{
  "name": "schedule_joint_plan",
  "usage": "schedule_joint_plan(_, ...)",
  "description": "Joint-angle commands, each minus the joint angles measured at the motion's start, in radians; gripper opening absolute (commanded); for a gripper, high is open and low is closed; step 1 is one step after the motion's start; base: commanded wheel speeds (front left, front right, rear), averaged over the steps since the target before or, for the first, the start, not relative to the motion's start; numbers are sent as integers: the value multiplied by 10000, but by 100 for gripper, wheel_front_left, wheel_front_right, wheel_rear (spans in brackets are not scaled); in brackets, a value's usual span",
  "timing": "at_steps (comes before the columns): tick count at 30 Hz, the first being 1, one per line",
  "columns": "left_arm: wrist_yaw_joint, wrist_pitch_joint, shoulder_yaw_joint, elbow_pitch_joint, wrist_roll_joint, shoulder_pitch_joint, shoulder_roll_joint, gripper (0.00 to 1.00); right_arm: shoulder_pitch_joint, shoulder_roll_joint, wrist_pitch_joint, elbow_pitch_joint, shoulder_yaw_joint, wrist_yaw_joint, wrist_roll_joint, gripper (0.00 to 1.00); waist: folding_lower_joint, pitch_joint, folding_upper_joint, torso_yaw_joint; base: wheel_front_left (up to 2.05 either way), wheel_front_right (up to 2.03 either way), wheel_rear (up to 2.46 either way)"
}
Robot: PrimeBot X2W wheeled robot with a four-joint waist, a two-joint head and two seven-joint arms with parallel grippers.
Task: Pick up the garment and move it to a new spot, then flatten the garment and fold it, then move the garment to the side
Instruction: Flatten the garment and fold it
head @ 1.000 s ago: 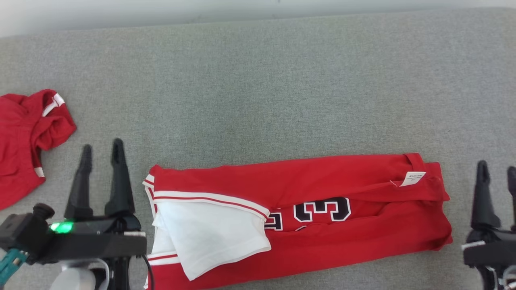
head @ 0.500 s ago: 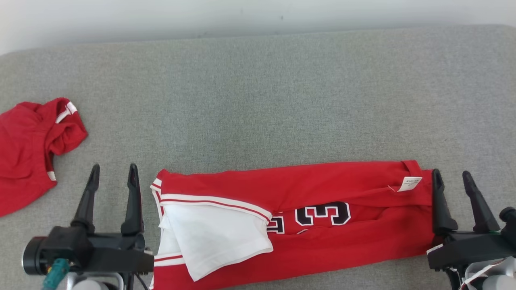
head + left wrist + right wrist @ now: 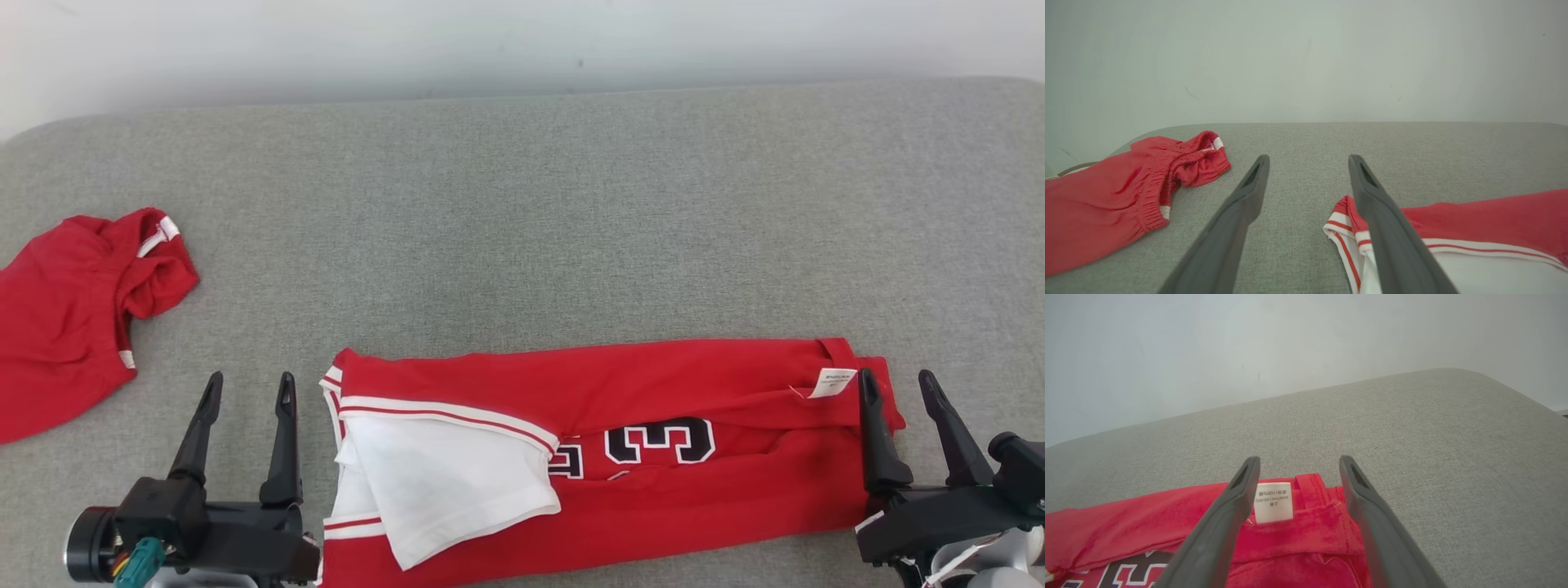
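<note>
A red jersey [image 3: 669,490], folded into a long strip, lies left to right along the near edge of a grey fabric-covered desk [image 3: 522,229]. A black, white-edged "3" faces up at its middle and a white panel [image 3: 449,482] is turned over its left end. The robot's left gripper [image 3: 251,380] sits just left of the jersey's striped left end, fingers apart and holding nothing. In the left wrist view, its right-hand finger [image 3: 1388,228] overlaps the trimmed corner. The right gripper [image 3: 896,376] is at the jersey's right end, fingers likewise spread and gripping nothing. From the right wrist view, a white care label [image 3: 1273,502] and a red seam show in the gap between them. Whether those fingers touch the cloth cannot be told. A second red garment [image 3: 57,327] with an elastic waistband lies crumpled at the far left of the desk, well apart from the jersey. A pale wall [image 3: 522,41] runs behind.
</note>
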Motion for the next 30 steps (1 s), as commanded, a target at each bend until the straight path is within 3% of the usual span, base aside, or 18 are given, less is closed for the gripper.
schedule_joint_plan(1, -45, -51, 26, 59, 101, 36, -42, 100, 95, -109, 51, 87, 0, -6, 27, 100, 1, -3, 0, 51, 0, 0, 0)
schedule_joint_plan(10, -281, -52, -37, 227, 205, -217, -373, 100, 279, -485, 572, 1189, -120, -6, -74, 100, 1, 244, 0, 436, 0, 0, 0)
schedule_joint_plan(22, -535, -52, 180, 371, 339, -350, -691, 100, -82, -110, 395, 3129, 55, -6, 603, 99, 1, 535, 0, 579, 0, 0, 0)
schedule_joint_plan(24, -535, -52, 250, 354, 368, -364, -700, 100, -102, 9, 290, 3418, 135, -6, 781, 39, 1, 553, 0, 568, 0, 0, 0)
schedule_joint_plan(25, -561, -52, 277, 343, 389, -383, -711, 100, -106, 68, 256, 3556, 182, -6, 912, 0, 1, 564, 0, 567, 0, 0, 0)
schedule_joint_plan(30, -597, -52, 442, 241, 473, -410, -775, 100, -300, 15, -515, 3700, 18, -26, 1346, 0, 1, 647, 0, 494, 0, 0, 0)
